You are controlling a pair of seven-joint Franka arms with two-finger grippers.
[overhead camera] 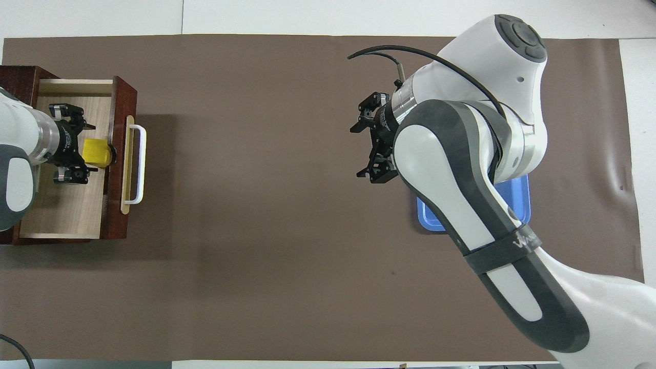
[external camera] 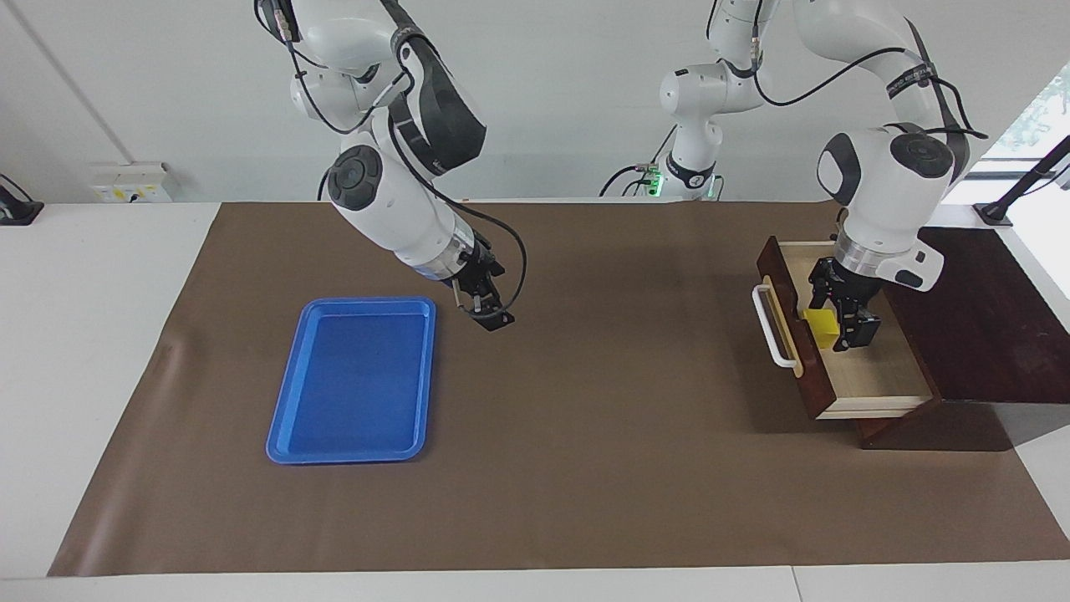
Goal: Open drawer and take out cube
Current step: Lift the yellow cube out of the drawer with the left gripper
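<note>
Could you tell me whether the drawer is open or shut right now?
Open: the drawer is pulled out of its box, pale floor exposed, with the cube inside.

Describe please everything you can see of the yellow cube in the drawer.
The cube is small, solid and bright yellow, with a smooth, plastic-like look. It rests flat on the pale wood floor of the open drawer, close against the inside of the dark front panel that carries the white handle. The left gripper is lowered around it, one finger at each side; whether the fingers already touch it cannot be told.
</note>
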